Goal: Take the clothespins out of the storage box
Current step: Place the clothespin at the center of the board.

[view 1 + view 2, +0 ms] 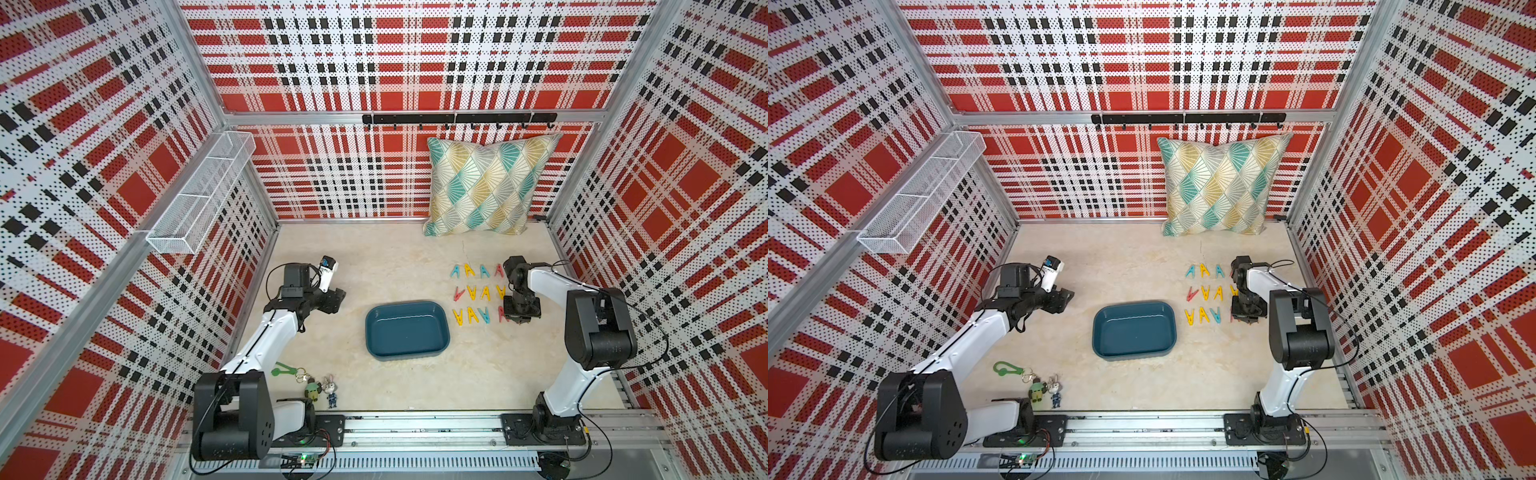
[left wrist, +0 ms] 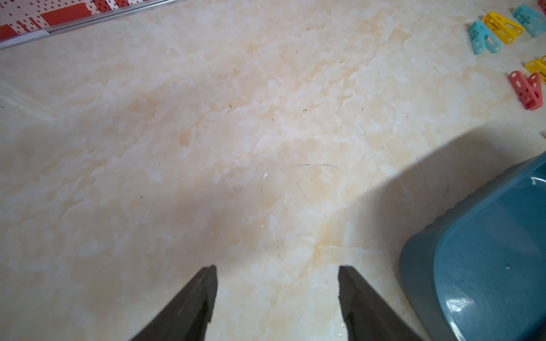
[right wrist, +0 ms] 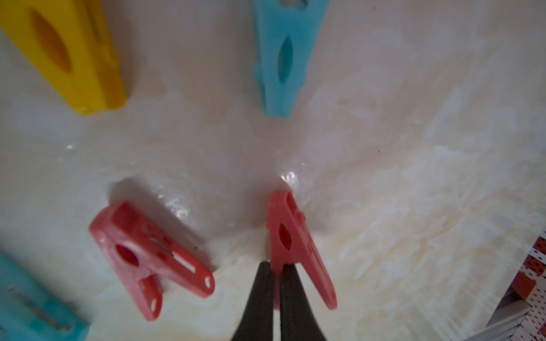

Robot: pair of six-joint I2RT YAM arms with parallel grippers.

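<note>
The dark teal storage box (image 1: pixel 407 332) (image 1: pixel 1133 332) sits mid-table with nothing showing inside; in the left wrist view one corner of the box (image 2: pixel 487 265) is visible. To its right, several clothespins (image 1: pixel 471 292) (image 1: pixel 1204 292) (image 2: pixel 484 38) in yellow, red and teal lie in three rows on the table. At the rows' right end my right gripper (image 1: pixel 509 316) (image 3: pixel 274 265) points down, shut on one leg of a red clothespin (image 3: pixel 291 236) whose tip is at the table. Another red clothespin (image 3: pixel 141 251) lies beside it. My left gripper (image 1: pixel 334 301) (image 2: pixel 277 268) is open and holds nothing, left of the box.
A patterned pillow (image 1: pixel 486 187) leans on the back wall. A white wire-mesh basket (image 1: pixel 199 195) hangs on the left wall, and a black hook rail (image 1: pixel 457 119) runs along the back. A green clip with keychain figurines (image 1: pixel 286 369) lies near the left arm's base.
</note>
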